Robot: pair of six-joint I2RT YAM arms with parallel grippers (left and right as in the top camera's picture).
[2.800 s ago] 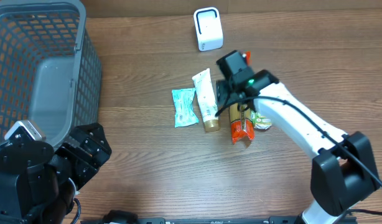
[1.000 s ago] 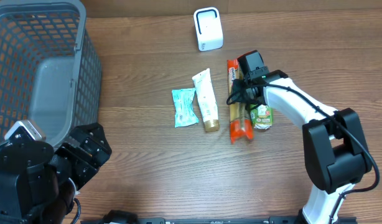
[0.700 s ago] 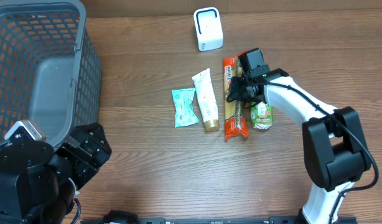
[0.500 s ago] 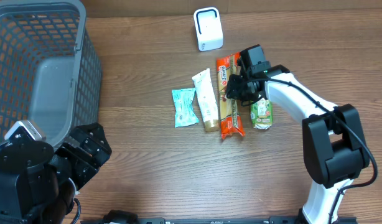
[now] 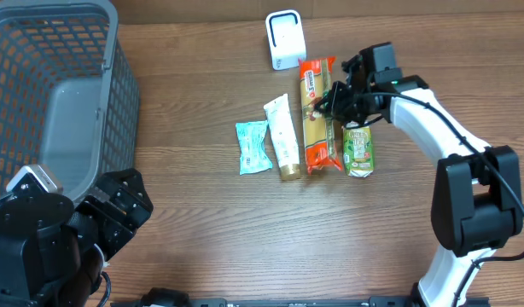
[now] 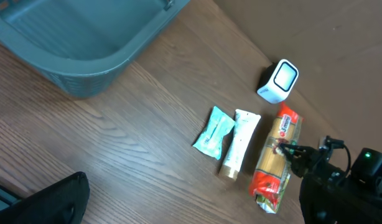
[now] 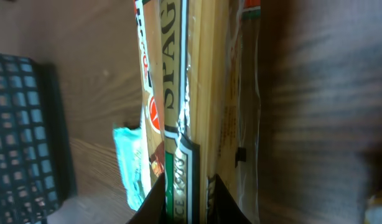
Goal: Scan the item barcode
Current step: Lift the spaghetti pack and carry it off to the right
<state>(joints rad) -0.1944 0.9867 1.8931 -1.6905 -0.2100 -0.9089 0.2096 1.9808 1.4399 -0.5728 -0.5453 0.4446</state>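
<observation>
Your right gripper (image 5: 337, 98) is pinched shut on the long orange and yellow plastic packet of spaghetti (image 5: 320, 115). It grips the packet's right edge, near the middle of its length. The packet's long way points from you toward the small white box scanner (image 5: 285, 39). Its far end is just beside the scanner, so the scanner is up and left of your fingers. Your right arm is much nearer. Your left gripper (image 5: 117, 209) is wide open, holds nothing, and is well apart.
</observation>
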